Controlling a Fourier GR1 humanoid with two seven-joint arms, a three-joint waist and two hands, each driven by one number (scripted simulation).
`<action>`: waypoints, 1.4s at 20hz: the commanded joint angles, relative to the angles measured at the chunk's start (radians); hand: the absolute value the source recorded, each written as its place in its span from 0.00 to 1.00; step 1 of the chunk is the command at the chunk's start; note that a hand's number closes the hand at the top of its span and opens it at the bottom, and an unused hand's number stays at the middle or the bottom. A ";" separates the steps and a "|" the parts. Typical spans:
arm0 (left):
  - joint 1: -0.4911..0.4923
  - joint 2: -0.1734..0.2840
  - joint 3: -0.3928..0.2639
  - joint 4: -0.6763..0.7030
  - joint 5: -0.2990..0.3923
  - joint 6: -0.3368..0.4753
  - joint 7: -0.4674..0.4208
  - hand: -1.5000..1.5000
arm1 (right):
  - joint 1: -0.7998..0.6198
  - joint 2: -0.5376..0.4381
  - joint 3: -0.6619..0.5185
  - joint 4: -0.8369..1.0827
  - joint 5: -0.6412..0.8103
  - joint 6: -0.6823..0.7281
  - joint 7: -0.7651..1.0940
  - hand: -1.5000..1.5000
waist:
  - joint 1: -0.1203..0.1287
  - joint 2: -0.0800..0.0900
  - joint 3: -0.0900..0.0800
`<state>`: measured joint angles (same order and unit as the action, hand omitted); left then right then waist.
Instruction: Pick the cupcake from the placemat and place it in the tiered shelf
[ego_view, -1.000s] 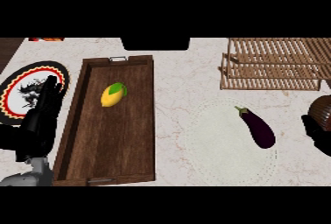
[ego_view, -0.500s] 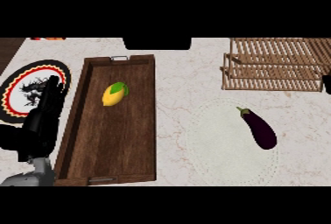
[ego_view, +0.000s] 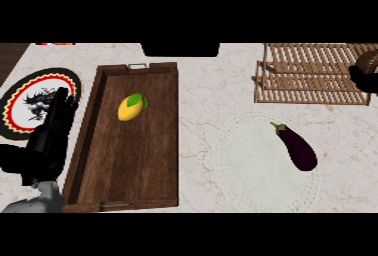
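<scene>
- Right robot hand (ego_view: 365, 75) at worktop's (ego_view: 214, 95) right edge, over tiered shelf (ego_view: 310, 75), curled round brown cupcake (ego_view: 367, 61).
- Left robot hand (ego_view: 53, 125) open near left edge, fingers straight.
- Eggplant (ego_view: 297, 148) lying on placemat (ego_view: 251, 160).

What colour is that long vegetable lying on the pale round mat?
The eggplant is dark purple with a green stem, seen in the head view.

1 eggplant (ego_view: 297, 148), 1 lemon (ego_view: 131, 107), 1 tray (ego_view: 164, 150), 1 shelf (ego_view: 310, 75).

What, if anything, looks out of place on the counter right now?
The placemat holds an eggplant, not a cupcake; no cupcake lies anywhere on the counter. A brown thing sits in the right hand by the tiered shelf, too hidden to identify.
</scene>
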<state>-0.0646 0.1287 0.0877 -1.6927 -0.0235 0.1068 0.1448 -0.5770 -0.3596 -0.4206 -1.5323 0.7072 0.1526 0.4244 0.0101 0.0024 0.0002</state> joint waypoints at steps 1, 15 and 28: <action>-0.063 -0.005 0.001 0.043 -0.020 0.020 0.015 0.50 | -0.046 -0.022 0.003 0.192 0.021 -0.136 -0.135 1.00 | -0.001 0.001 0.000; -0.023 -0.033 -0.027 -0.001 -0.038 0.023 0.020 0.50 | -0.264 -0.058 -0.051 0.727 -0.061 -0.320 -0.304 0.00 | 0.011 0.003 0.000; 0.002 0.036 0.055 0.010 0.034 -0.056 0.000 0.50 | -0.337 -0.144 -0.129 0.874 -0.242 -0.280 -0.521 0.00 | 0.005 0.002 0.000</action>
<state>-0.0709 0.1291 0.1043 -1.6854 -0.0247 0.0866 0.1473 -0.9189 -0.4865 -0.5053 -0.6852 0.5296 -0.1238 -0.0128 0.0151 0.0034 0.0003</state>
